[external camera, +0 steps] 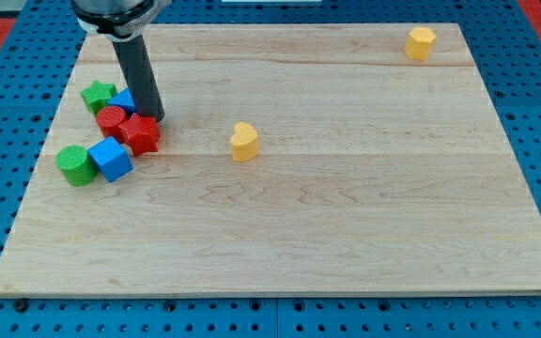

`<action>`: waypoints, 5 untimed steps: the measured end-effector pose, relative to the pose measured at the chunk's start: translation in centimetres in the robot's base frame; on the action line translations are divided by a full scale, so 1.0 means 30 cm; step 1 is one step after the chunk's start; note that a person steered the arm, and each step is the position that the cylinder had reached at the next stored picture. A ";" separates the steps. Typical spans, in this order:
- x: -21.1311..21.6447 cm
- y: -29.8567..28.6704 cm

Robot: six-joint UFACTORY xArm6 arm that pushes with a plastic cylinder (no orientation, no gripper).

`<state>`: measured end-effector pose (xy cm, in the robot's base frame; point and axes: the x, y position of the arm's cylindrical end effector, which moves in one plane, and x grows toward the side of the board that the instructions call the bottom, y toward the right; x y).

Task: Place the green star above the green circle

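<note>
A: Camera view: where is my tip (155, 118)?
B: At the cluster on the view's left, touching the red star (141, 133), beside the red cylinder (111, 120). No gripper here, only the rod.
A: And the green star (98, 95)?
B: Toward the view's top of that cluster on the surface (346, 235); the green circle (75, 164) sits lower, touching a blue cube (111, 158).

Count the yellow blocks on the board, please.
2. One yellow heart lies near the board's middle, right of the cluster; another yellow block sits at the top right. None seems hidden.
</note>
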<state>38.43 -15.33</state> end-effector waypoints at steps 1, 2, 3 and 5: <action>-0.028 0.066; -0.135 0.017; -0.193 -0.200; -0.124 -0.325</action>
<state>34.72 -25.08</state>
